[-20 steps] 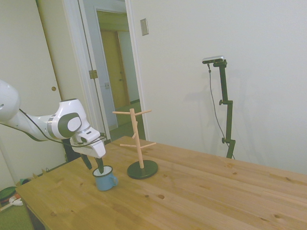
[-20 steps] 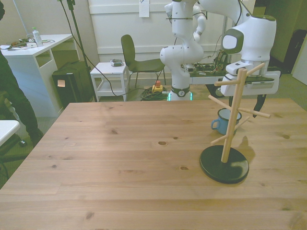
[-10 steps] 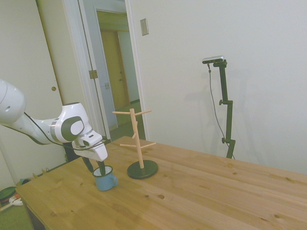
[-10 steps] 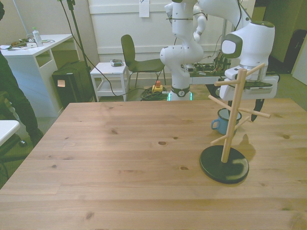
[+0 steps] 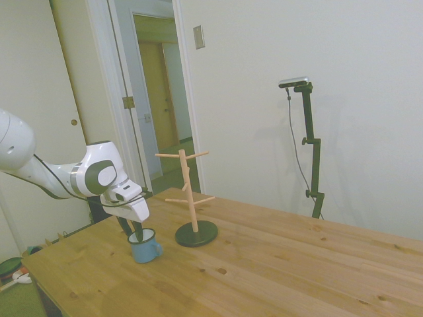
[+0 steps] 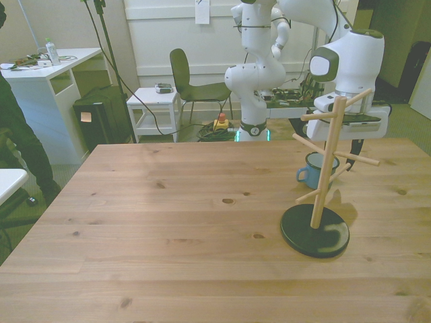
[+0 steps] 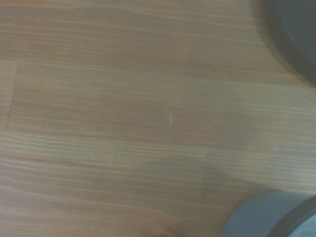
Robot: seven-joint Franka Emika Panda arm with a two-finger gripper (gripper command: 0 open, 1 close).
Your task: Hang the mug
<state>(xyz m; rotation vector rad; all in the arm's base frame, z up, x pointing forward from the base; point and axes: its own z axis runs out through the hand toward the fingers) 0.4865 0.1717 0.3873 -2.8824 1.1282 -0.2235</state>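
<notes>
Mug (image 5: 145,246) upright on table (image 5: 277,264), mouth up, handle toward mug tree (image 5: 191,198) just beside it. Gripper (image 5: 134,231) low at the rim, 1 finger inside; grip cannot be told.

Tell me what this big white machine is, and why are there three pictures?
It is a robot arm. At its end is a gripper, like a two-finger hand. Three cameras took these pictures: one from the side, one from across the table, one on the robot's wrist, very close and blurry. On the wooden table stands a small blue mug, beside a wooden mug tree with pegs on a dark round base. The gripper is down at the mug's rim, one finger seemingly inside the mug. I cannot tell if it is squeezing. The mug stands on the table, not yet hung.
</notes>
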